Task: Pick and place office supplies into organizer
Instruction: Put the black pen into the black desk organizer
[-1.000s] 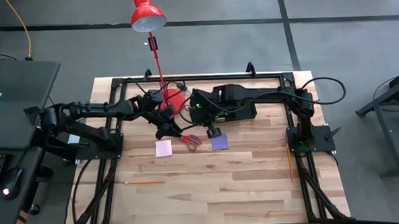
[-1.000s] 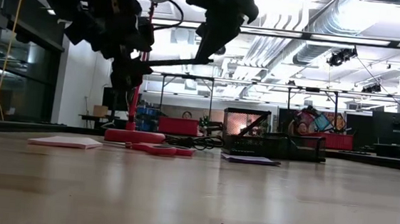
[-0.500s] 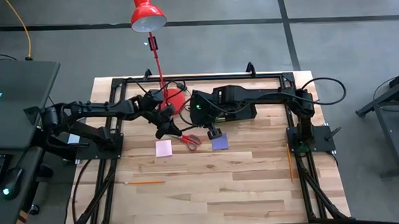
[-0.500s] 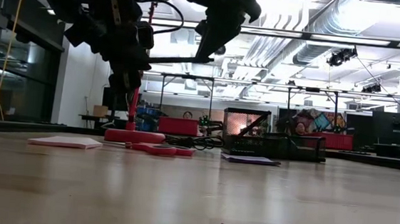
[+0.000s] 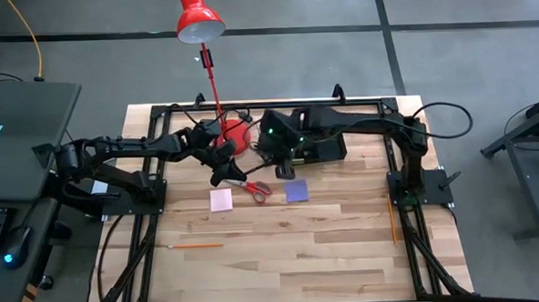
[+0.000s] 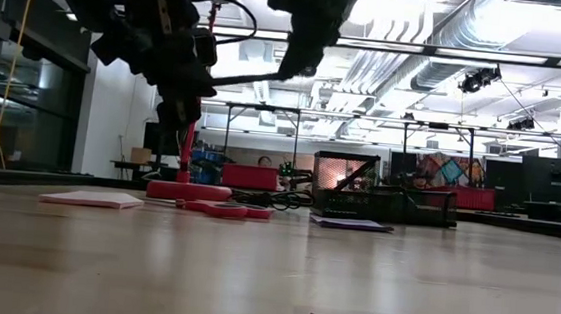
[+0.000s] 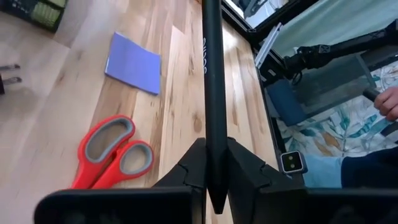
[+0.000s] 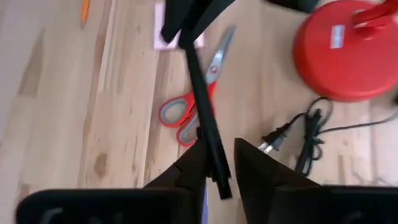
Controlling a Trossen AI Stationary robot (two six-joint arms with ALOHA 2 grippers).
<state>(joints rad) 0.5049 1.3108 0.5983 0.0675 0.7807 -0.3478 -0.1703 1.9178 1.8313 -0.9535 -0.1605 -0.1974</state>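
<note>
The pale wooden counter [image 5: 302, 259] is mostly bare along its near edge. The black mesh organizer [image 6: 346, 187] stands by the far edge. Above the red-handled scissors [image 5: 256, 187], the left end effector [image 7: 213, 165] clamps a slim black pen [image 7: 213, 93]. The right end effector [image 8: 217, 165] sits narrowly parted around the pen's other end.

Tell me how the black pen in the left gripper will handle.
The black pen looks straight and rigid, so it is probably stiff and light. Its smooth, narrow barrel, pinched in the left gripper, could well slip or pivot. Being round and thin, it would likely roll if dropped on the wooden table.
</note>
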